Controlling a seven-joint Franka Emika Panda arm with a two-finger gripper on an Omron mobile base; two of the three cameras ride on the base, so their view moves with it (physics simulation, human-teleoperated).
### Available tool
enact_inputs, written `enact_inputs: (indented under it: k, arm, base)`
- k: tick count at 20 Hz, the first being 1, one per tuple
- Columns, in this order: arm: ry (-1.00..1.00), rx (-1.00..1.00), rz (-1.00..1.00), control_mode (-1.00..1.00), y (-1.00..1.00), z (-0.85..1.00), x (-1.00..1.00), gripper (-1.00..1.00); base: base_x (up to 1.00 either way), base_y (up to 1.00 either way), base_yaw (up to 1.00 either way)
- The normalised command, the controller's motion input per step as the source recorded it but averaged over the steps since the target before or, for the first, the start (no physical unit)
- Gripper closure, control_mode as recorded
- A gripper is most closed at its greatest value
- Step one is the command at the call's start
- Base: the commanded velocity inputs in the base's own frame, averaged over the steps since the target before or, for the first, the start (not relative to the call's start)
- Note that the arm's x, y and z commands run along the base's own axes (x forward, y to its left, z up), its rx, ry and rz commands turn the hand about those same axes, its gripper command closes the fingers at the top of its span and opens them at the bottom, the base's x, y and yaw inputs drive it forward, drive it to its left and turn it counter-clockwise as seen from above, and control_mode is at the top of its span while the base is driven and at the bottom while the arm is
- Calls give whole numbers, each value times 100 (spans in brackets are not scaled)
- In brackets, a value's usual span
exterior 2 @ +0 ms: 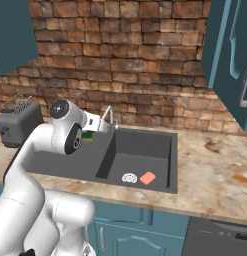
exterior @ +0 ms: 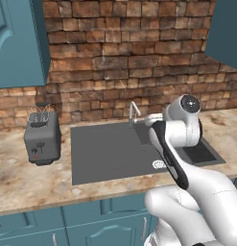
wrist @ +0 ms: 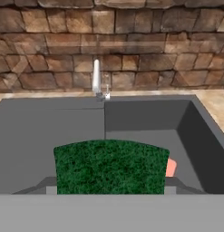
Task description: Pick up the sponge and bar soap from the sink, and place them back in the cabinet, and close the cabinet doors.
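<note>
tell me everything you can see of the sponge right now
The small rectangular sponge with a rough dark green scouring top sits between the gripper's fingers, lifted above the dark grey sink basin. In the hand view its green face is close to the camera. In the right base view it is a small green and yellow block beside the white arm, near the silver faucet. Only the fingers appear to touch it.

Brick wall [exterior: 124, 53] behind a marbled counter [exterior: 24, 180], teal cupboards [exterior: 67, 226] below.
</note>
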Motion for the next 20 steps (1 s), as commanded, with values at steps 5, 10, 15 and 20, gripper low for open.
enact_inputs:
  k: [5, 10, 15, 20]
  arm:
    - [-5, 0, 0, -100, 0, 46, -58, 100]
    - [0, 0, 0, -100, 0, 73, -36, 100]
    - [0, 0, 0, -100, 0, 65, -49, 100]
    - [0, 0, 0, -100, 0, 39, -70, 100]
  base:
    - [0, 0, 0]
    - [0, 0, 0]
    - [0, 0, 0]
    - [0, 0, 0]
